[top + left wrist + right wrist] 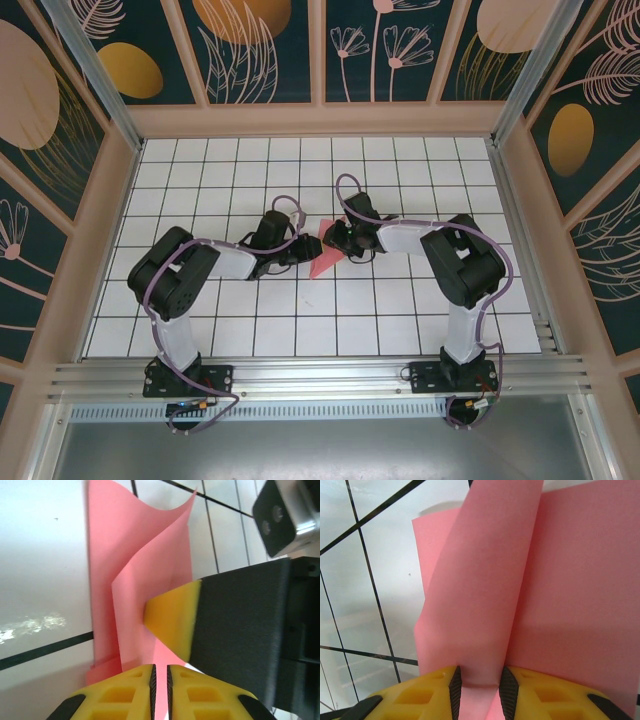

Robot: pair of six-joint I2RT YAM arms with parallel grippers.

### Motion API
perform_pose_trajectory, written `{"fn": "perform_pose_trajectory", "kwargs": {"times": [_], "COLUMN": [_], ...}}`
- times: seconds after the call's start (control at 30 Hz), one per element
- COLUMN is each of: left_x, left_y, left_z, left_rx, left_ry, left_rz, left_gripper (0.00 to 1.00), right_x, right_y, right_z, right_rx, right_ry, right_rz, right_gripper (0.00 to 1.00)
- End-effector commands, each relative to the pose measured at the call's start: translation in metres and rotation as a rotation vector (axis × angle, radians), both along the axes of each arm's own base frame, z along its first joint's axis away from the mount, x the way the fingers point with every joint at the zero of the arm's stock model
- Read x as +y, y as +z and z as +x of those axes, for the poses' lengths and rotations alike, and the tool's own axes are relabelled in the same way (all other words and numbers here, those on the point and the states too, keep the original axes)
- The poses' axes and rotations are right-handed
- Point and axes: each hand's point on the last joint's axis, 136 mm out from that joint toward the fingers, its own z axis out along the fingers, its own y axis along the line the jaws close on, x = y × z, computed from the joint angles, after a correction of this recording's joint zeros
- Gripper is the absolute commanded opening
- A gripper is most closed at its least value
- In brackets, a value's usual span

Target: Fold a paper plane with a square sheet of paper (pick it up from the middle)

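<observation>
The salmon-pink sheet of paper [322,258] is folded and looks like a narrow pointed wedge from above, between both grippers at mid-table. My left gripper [300,252] meets it from the left. In the left wrist view the left gripper [160,680] has its jaws almost together, with the pink paper [150,560] in the slit, and the paper rises in curved flaps beyond. My right gripper [338,240] comes from the right, and one of its yellow fingers [172,620] presses against the paper. In the right wrist view the right gripper [479,685] rests part open on a raised fold of the paper [570,580].
The white gridded tabletop [300,170] is bounded by low peach walls [110,230] on three sides, with an aluminium rail [320,375] at the near edge. The right arm's black wrist and camera housing [285,510] sit close in front of the left gripper.
</observation>
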Motion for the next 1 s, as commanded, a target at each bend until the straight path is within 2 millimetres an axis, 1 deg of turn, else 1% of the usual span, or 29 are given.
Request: {"fn": "perform_pose_trajectory", "kwargs": {"times": [0.0, 0.2, 0.47, 0.57, 0.67, 0.77, 0.8, 0.87, 0.97], "left_x": [0.009, 0.011, 0.014, 0.017, 0.021, 0.027, 0.029, 0.033, 0.039], "left_y": [-0.015, -0.021, -0.029, -0.034, -0.041, -0.051, -0.055, -0.061, -0.07], "left_z": [0.007, 0.009, 0.007, 0.005, 0.002, -0.003, -0.005, -0.009, -0.014], "left_rx": [0.002, 0.004, 0.02, 0.031, 0.045, 0.064, 0.07, 0.079, 0.092], "left_ry": [0.02, 0.027, 0.026, 0.032, 0.033, 0.033, 0.031, 0.025, 0.014], "left_rz": [0.082, 0.112, 0.129, 0.15, 0.174, 0.206, 0.219, 0.241, 0.278], "left_gripper": [0.16, 0.15, 0.13, 0.12, 0.1, 0.08, 0.08, 0.07, 0.06], "right_x": [-0.081, -0.081, -0.08, -0.079, -0.073, -0.062, -0.058, -0.047, -0.032], "right_y": [-0.098, -0.098, -0.098, -0.097, -0.09, -0.075, -0.066, -0.045, -0.007], "right_z": [-0.067, -0.067, -0.068, -0.067, -0.062, -0.05, -0.044, -0.03, -0.009], "right_rx": [0.295, 0.296, 0.297, 0.292, 0.272, 0.228, 0.205, 0.148, 0.038], "right_ry": [-0.06, -0.063, -0.06, -0.058, -0.052, -0.042, -0.039, -0.027, -0.01], "right_rz": [-0.354, -0.351, -0.348, -0.341, -0.318, -0.274, -0.255, -0.207, -0.14], "right_gripper": [0.34, 0.34, 0.34, 0.34, 0.34, 0.34, 0.34, 0.34, 0.34]}}
